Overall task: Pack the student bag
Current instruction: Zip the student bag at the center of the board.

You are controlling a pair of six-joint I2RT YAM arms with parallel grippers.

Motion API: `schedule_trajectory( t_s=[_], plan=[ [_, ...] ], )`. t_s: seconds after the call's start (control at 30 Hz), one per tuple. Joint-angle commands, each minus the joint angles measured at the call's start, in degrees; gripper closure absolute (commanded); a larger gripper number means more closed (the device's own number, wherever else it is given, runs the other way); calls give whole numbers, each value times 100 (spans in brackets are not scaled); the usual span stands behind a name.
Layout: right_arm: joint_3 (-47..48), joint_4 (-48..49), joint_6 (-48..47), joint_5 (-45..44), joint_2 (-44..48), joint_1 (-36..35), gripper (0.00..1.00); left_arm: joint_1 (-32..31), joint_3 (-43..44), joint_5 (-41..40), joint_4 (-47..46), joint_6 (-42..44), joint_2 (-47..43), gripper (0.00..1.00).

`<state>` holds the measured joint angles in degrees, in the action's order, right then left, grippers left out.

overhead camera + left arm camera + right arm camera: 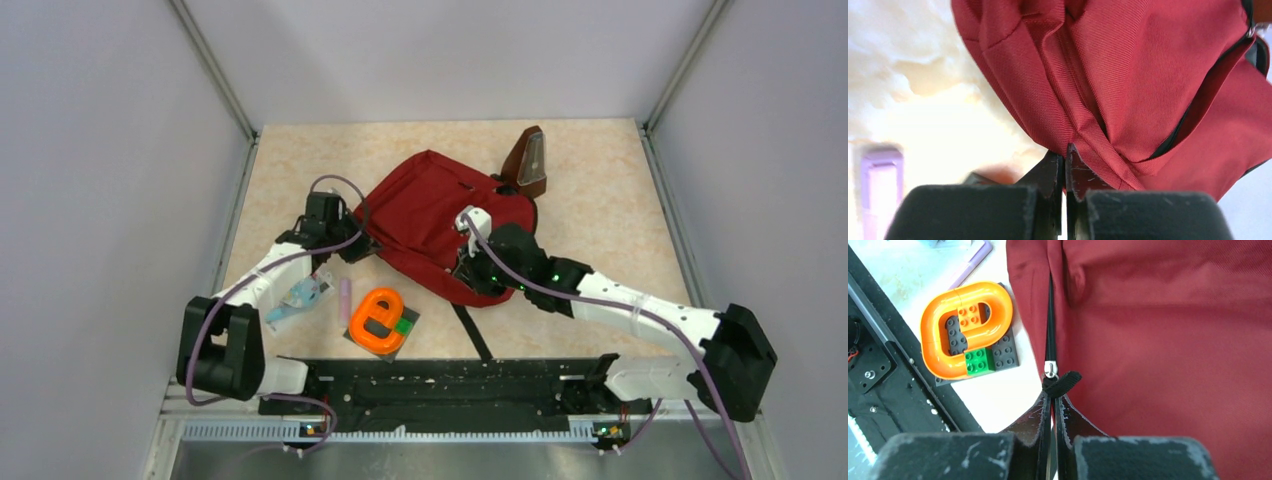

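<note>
Right tool (1053, 399) pinching zipper pull (1063, 382), left tool (1064, 152) nipping student bag (430, 200) edge

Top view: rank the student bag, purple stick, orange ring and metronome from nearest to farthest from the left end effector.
1. student bag: pinched by the left end effector, stretching to its right.
2. purple stick: just toward the bases.
3. orange ring: further toward the bases, centre.
4. metronome: beyond the bag, far right.

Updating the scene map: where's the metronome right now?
Top view: the brown metronome stands toward the far edge of the table, right of centre, beside the student bag's far-right corner.
</note>
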<state>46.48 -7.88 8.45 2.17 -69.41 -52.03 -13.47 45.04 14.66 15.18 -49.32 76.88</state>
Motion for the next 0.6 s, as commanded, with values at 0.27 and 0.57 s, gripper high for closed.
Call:
schedule_trajectory(
  t_s=[0.27,0.57],
  plan=[
    [-50,-887,181,-615,886,-56,100,1150,2075,-319,-99,1307,1618,100],
    [461,-349,-135,-395,60,-53,100,1154,2249,-303,525,1542,1344,44]
  ],
)
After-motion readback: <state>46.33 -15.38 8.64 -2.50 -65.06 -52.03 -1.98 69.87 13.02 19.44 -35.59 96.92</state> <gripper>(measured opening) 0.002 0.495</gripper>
